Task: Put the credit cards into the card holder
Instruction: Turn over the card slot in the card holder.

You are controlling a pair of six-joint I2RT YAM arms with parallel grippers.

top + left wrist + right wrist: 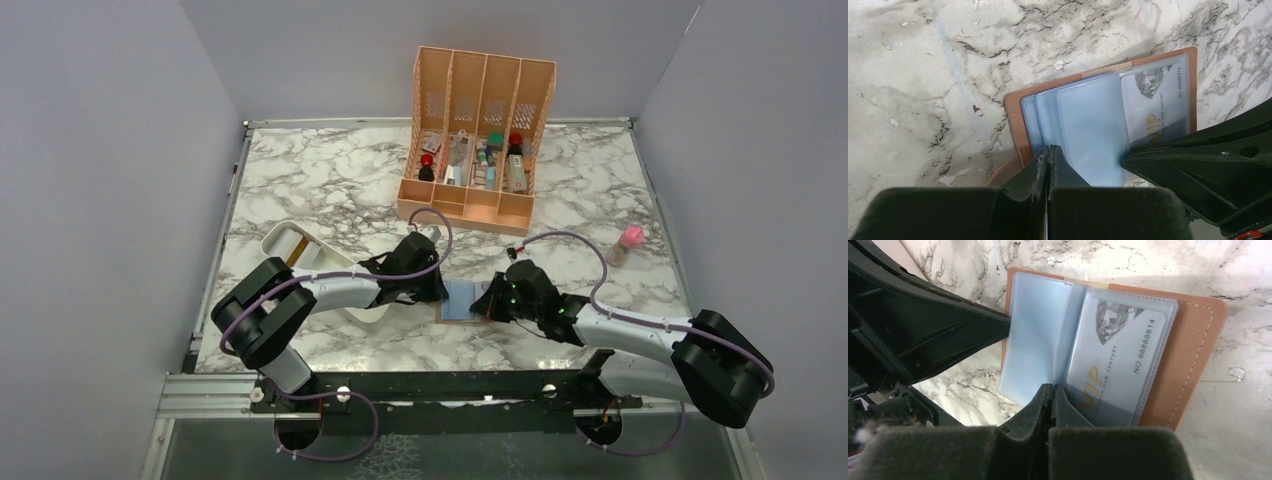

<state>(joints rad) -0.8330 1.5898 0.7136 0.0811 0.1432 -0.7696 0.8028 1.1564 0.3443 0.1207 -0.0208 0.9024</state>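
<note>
Left of the holder: a white oblong plastic tray (285, 243) sits just beside your left arm; whatever is in it is too small to tell.
Left claw (1049, 156): clenched, nothing visible between its fingers, tips down on the holder's left edge where the sleeves meet the brown cover.
Holder: the flat brown leather-like card holder (1193, 350) lies open on the bench between your two claws, light blue sleeves fanned up.
Card: a silver VIP credit card (1118, 355) sits inside the holder's right-hand clear sleeve.
Right claw (1052, 392): clenched too, tips at the holder's fold beside the card's sleeve; you cannot tell whether a sleeve is pinched.
Right of the holder: a small pink-capped bottle (628, 243) stands well apart.
Handling: expect a light, floppy holder with thin, slick sleeves that buckle easily. Pin the brown cover edge and lift a sleeve by its open mouth.
Bench: the white-and-grey marble-patterned bench (330, 180) looks smooth, so the holder may slide.
Room: plain grey walls, with a tall peach compartment organizer (478, 130) behind the holder.
</note>
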